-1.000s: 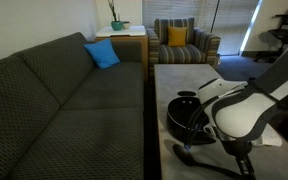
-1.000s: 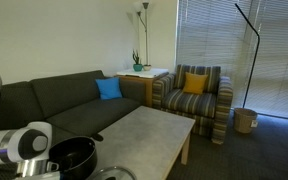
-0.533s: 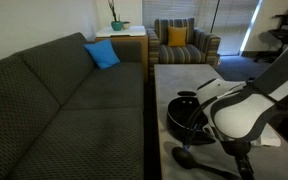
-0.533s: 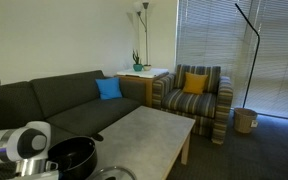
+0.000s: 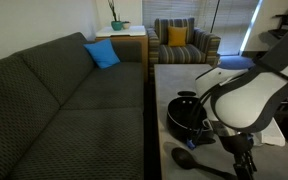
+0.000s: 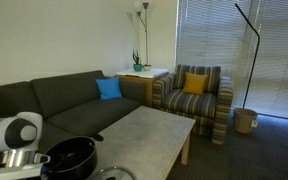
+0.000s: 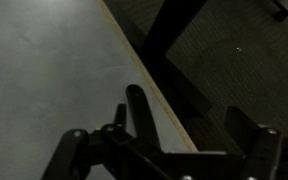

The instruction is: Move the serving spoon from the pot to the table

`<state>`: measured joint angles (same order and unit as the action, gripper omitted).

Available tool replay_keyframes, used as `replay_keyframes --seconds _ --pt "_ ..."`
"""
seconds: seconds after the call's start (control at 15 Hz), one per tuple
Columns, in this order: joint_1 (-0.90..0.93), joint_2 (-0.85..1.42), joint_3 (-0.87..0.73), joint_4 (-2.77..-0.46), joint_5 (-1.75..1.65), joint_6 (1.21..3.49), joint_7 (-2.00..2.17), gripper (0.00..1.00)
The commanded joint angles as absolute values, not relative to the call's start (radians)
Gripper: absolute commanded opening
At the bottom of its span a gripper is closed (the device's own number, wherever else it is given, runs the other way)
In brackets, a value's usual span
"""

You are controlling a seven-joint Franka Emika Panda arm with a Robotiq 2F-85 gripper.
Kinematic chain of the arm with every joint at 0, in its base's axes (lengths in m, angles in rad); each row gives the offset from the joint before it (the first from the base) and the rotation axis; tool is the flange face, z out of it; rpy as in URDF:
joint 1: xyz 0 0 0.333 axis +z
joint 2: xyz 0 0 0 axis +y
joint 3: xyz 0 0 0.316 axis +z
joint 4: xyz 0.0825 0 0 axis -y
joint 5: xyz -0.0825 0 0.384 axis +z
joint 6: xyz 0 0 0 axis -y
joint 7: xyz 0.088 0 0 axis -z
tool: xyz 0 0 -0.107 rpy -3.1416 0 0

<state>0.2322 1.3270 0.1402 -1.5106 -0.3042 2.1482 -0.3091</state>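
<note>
The serving spoon [image 5: 185,157] is slim and black and lies flat on the grey table [image 5: 174,80], just in front of the pot, with its thin handle running toward my gripper. The wide black pot [image 5: 186,112] stands on the table behind it and also shows in an exterior view as the pot [image 6: 72,157]. My gripper [image 5: 244,166] hangs at the handle's end, a little above the table. In the wrist view the gripper [image 7: 184,102] is open over the table's edge [image 7: 144,70], with nothing between its fingers [image 7: 136,105]. The spoon's handle shows there.
A glass lid [image 6: 109,174] lies next to the pot. A dark sofa [image 5: 64,100] runs along the table's long side. A striped armchair [image 5: 184,42] and a wooden side table with a plant [image 5: 119,30] stand beyond the far end. My white arm [image 5: 246,100] looms over the pot.
The jaws have opened and let go of the spoon, which now rests on the table. My arm has risen a little since then.
</note>
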Motion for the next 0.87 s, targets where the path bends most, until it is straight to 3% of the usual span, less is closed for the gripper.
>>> replay_keyframes --seconds 0.0,0.8 --pt "0.236 1.194 0.157 -1.68 -0.264 2.177 -0.198 1.0" --pt "0.33 0.924 0.126 -1.981 -0.268 2.445 0.07 1.0"
